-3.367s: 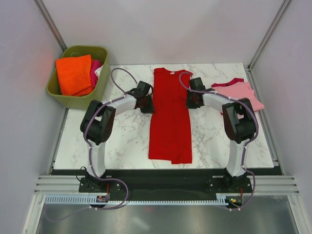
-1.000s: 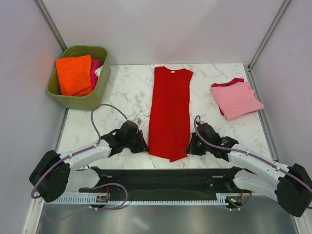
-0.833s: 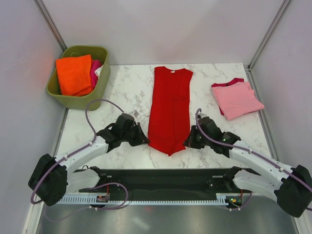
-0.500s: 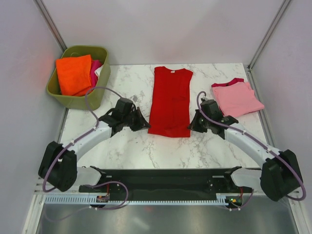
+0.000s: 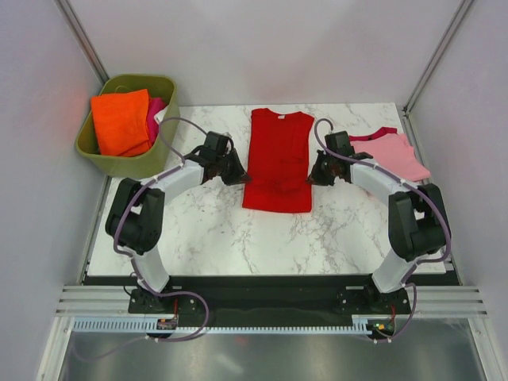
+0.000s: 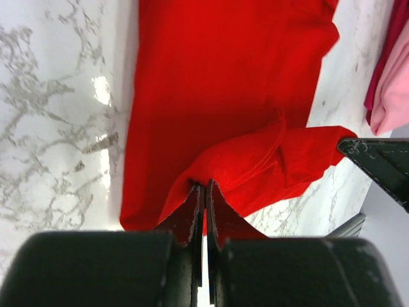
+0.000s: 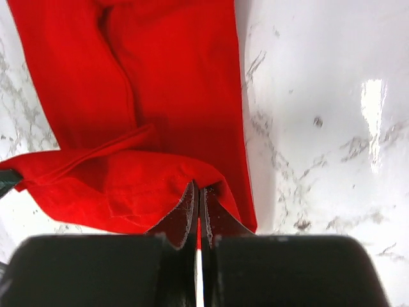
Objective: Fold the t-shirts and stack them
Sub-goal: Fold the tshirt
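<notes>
The bright red t-shirt lies lengthwise in the middle of the marble table, collar at the far end. Its near end is doubled up over the rest. My left gripper is shut on the hem's left corner and my right gripper is shut on its right corner, a little above the table. In the left wrist view the pinched fold of red cloth hangs from my left gripper. The right wrist view shows my right gripper pinching the same red hem. The folded light pink t-shirt lies at the back right.
An olive-green tub stands on the table's back left corner, holding a folded orange cloth and some pink cloth. Grey walls close in both sides. The right arm's elbow reaches over the pink t-shirt's near edge.
Both grippers have carried the red t-shirt's near hem from the table's front edge towards the collar, so the shirt now lies doubled and much shorter.
</notes>
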Tool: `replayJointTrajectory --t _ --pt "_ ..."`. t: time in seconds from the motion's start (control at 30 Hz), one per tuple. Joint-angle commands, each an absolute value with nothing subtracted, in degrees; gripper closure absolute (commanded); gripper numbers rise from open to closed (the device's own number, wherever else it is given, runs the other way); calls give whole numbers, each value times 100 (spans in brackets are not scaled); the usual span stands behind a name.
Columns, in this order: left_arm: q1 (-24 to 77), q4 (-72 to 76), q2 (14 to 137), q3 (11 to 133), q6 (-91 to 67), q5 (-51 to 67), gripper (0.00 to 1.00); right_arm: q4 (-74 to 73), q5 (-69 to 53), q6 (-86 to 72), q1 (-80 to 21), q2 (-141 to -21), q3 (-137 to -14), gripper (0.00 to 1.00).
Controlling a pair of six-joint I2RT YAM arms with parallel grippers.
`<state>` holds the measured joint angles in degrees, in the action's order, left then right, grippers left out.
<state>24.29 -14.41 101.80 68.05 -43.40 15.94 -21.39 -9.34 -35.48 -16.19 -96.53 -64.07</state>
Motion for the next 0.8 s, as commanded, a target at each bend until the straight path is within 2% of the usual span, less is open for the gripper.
replayJointTrajectory --t 0.0,0.4,0.77 --pt "2321 -1371 10388 7224 -4175 1626 98 -1995 -1028 -3428 -1486 -10053 -6942 100" --pt "2030 -1345 10687 7778 -4157 1854 98 -2013 -1204 -3437 -1204 -10679 -7655 100" --pt "1890 -1354 11504 8630 -4184 1908 98 -2030 -1327 -3515 -1099 -11223 -8226 99"
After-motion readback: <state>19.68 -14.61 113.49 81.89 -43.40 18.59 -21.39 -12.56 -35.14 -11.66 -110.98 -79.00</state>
